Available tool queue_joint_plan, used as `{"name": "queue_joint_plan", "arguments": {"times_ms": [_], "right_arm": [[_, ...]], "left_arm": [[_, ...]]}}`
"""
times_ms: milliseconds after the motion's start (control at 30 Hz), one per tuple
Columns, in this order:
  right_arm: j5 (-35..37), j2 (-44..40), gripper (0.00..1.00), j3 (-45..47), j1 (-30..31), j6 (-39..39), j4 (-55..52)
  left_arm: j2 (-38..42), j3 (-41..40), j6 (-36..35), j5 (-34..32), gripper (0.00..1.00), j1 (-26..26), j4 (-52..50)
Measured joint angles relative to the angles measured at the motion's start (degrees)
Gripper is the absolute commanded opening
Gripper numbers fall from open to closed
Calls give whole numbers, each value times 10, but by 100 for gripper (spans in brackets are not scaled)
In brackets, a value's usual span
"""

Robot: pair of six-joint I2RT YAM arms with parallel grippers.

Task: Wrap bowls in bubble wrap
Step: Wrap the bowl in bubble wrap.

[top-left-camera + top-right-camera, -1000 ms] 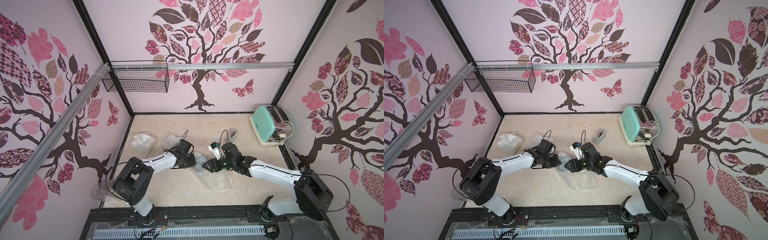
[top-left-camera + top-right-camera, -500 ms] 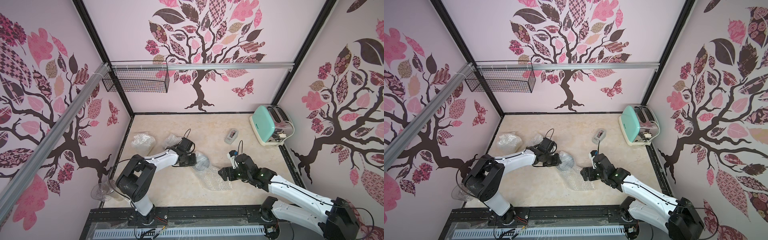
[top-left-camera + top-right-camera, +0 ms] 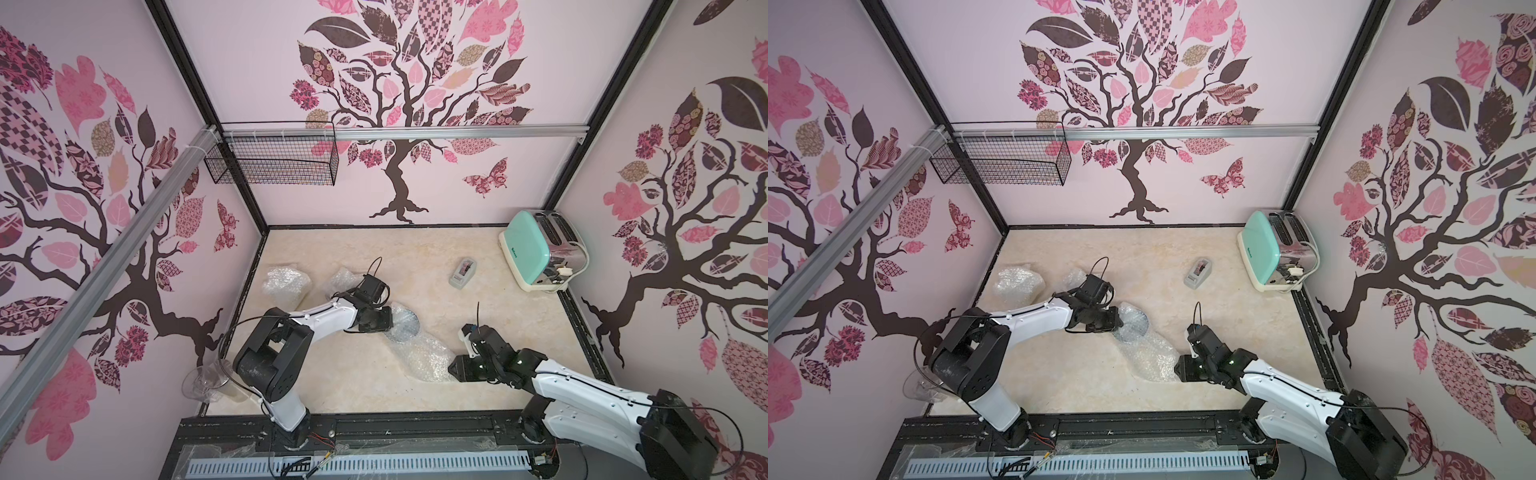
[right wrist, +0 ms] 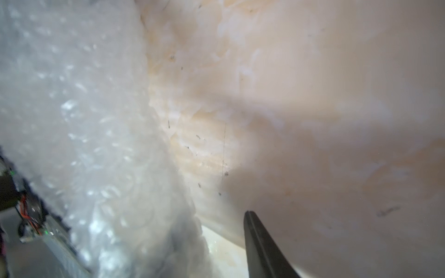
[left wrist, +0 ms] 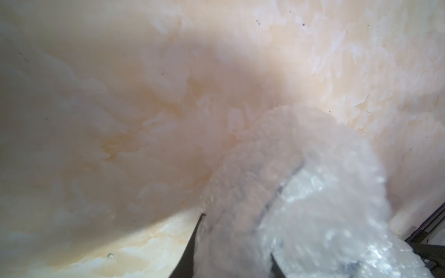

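A bowl (image 3: 402,329) (image 3: 1133,327) lies near the table's middle, grey-blue under the bubble wrap (image 3: 428,358) (image 3: 1154,357) folded over it. The sheet trails toward the front right. My left gripper (image 3: 390,323) (image 3: 1119,322) is shut on the wrapped bowl's left edge; in the left wrist view (image 5: 237,235) wrap (image 5: 325,192) fills its jaws. My right gripper (image 3: 451,369) (image 3: 1177,370) sits low at the sheet's near right end, jaws a little apart. In the right wrist view one finger (image 4: 262,248) shows, bare table between it and the wrap (image 4: 84,120), which hides the other finger.
Two bubble-wrap bundles (image 3: 286,282) (image 3: 345,277) lie at the back left, contents hidden. A tape dispenser (image 3: 463,272) and a mint toaster (image 3: 540,253) stand at the back right. A glass (image 3: 208,380) lies off the front left corner. A wire basket (image 3: 274,160) hangs on the rear wall.
My right gripper has pulled back from beside the left gripper to the sheet's front right end and dropped low. My left gripper has kept its hold on the wrapped bowl.
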State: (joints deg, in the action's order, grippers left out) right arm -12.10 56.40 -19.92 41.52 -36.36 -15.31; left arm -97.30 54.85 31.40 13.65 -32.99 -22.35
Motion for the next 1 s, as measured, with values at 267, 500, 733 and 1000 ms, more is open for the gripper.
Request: {"name": "queue_joint_plan", "arguments": {"times_ms": [267, 500, 733, 1000], "right_arm": [[-12, -22, 6, -24, 0, 1, 0], [-51, 3, 4, -123, 0, 4, 102], [-64, 188, 2, -230, 0, 27, 203], [-80, 382, 2, -308, 0, 33, 275]], "left_arm": [[-2, 1, -2, 2, 14, 0, 2], [-5, 1, -4, 6, 12, 0, 8], [-6, -2, -8, 10, 11, 0, 15], [-2, -9, -14, 10, 11, -1, 24]]}}
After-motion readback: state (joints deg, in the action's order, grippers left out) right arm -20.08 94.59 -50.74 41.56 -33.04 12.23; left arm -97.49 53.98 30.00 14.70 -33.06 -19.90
